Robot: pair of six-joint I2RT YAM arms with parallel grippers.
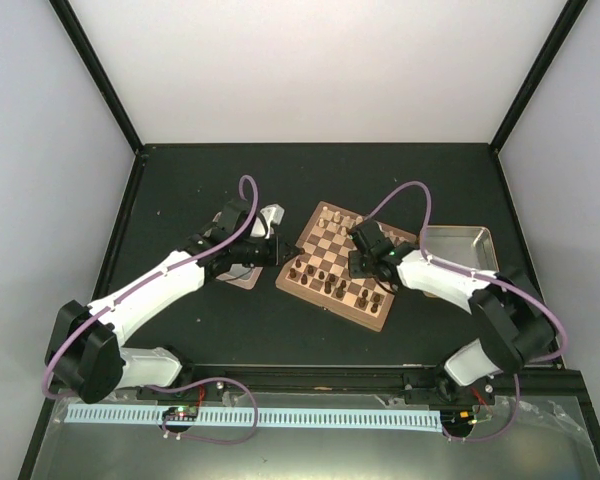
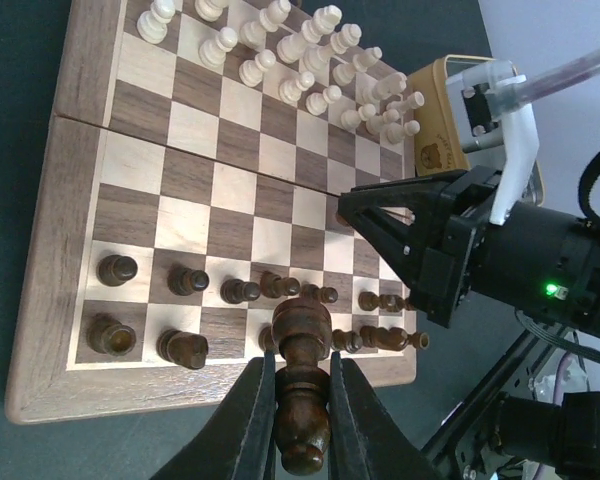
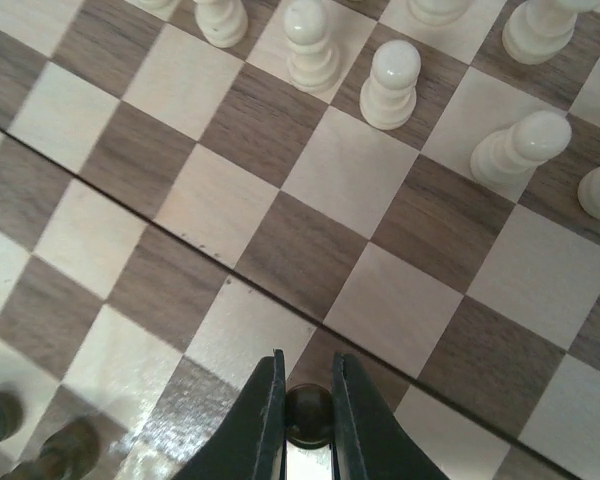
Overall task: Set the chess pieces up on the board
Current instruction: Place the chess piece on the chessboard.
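— top view?
— the board [image 1: 325, 301] sits askew between both arms
— left wrist?
— left gripper [image 2: 302, 372] clamps a tall glossy brown chessman [image 2: 301, 330] between its fingers, over the board's rim
— right wrist?
— right gripper [image 3: 307, 362] pinches a round-headed dark pawn [image 3: 308, 416] over the squares

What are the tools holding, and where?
Left tool pinches a dark chess piece by its stem; right tool pinches another dark piece by its round top.

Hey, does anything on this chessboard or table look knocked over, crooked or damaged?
Nothing looks spilled or damaged. The board lies skewed to the table edges, the only crooked thing; the dark chess pieces on it stand in rows.
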